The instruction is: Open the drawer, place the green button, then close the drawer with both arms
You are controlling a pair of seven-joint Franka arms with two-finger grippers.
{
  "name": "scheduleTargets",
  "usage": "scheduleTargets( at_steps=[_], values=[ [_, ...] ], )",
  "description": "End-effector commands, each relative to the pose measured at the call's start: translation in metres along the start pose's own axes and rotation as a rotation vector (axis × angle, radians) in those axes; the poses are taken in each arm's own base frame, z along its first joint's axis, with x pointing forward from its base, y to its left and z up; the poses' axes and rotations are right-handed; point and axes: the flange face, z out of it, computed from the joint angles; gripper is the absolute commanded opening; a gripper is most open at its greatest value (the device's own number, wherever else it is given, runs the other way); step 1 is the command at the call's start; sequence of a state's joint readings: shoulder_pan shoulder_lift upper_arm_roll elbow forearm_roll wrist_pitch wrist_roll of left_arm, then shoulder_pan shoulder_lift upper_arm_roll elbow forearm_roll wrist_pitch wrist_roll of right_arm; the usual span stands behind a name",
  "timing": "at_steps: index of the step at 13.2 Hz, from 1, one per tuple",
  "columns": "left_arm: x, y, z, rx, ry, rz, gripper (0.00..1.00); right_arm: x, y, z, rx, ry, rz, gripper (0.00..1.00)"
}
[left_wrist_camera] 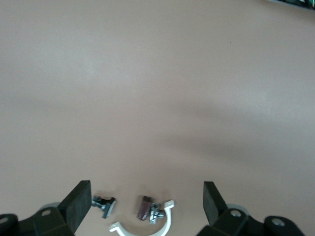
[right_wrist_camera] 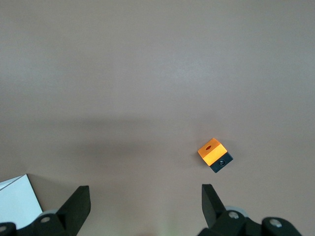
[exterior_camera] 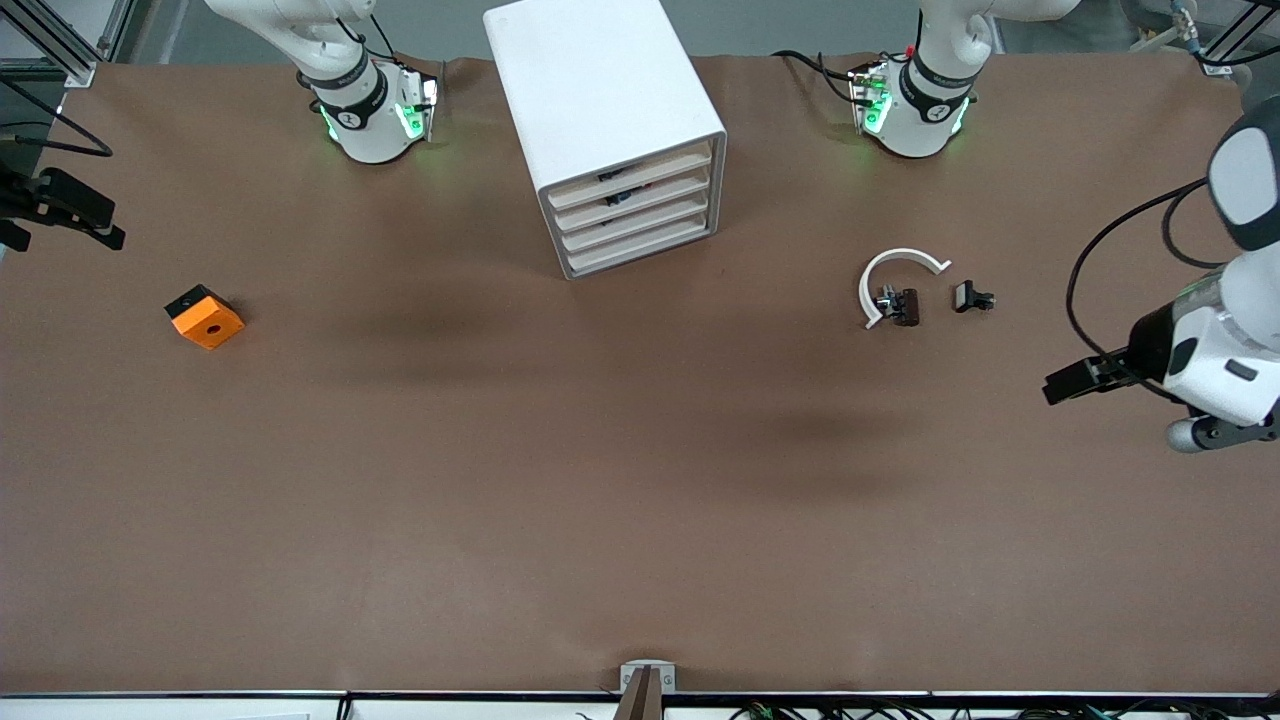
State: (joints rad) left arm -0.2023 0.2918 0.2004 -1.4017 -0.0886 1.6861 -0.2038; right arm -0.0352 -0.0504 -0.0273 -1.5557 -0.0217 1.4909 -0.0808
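The white drawer cabinet [exterior_camera: 610,110] stands between the two arm bases, with its stacked drawers [exterior_camera: 640,215] pushed in and facing the front camera. The button is out of view. My left gripper [exterior_camera: 1062,385] hangs open and empty over the table's left-arm end; in the left wrist view its fingers [left_wrist_camera: 78,201] frame bare table and small clips. My right gripper [exterior_camera: 105,222] is open and empty over the right-arm end, its fingers [right_wrist_camera: 78,204] wide apart in the right wrist view.
An orange block with a round hole [exterior_camera: 205,317] [right_wrist_camera: 214,154] lies toward the right arm's end. A white C-shaped ring [exterior_camera: 900,270], a dark brown clip [exterior_camera: 903,306] [left_wrist_camera: 143,208] and a black clip [exterior_camera: 972,297] [left_wrist_camera: 104,204] lie toward the left arm's end.
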Motion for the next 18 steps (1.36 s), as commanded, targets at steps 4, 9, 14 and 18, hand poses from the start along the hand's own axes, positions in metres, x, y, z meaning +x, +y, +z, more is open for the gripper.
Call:
scheduleTargets(
  at_steps=[4, 9, 14, 18],
  values=[
    [-0.027, -0.016, -0.036, -0.001, -0.021, 0.044, 1.0, 0.002, 0.001, -0.004, -0.004, 0.006, -0.007, 1.0],
    [-0.048, -0.02, -0.053, -0.026, -0.012, 0.056, 1.0, 0.002, 0.0, -0.004, -0.004, 0.006, -0.009, 1.0],
    [-0.076, -0.006, -0.071, -0.003, 0.012, 0.107, 1.0, 0.002, -0.001, -0.004, -0.004, 0.007, -0.01, 1.0],
    [-0.104, -0.005, -0.079, 0.024, 0.02, 0.126, 1.0, 0.002, -0.001, -0.004, -0.004, 0.007, -0.01, 1.0]
  ],
)
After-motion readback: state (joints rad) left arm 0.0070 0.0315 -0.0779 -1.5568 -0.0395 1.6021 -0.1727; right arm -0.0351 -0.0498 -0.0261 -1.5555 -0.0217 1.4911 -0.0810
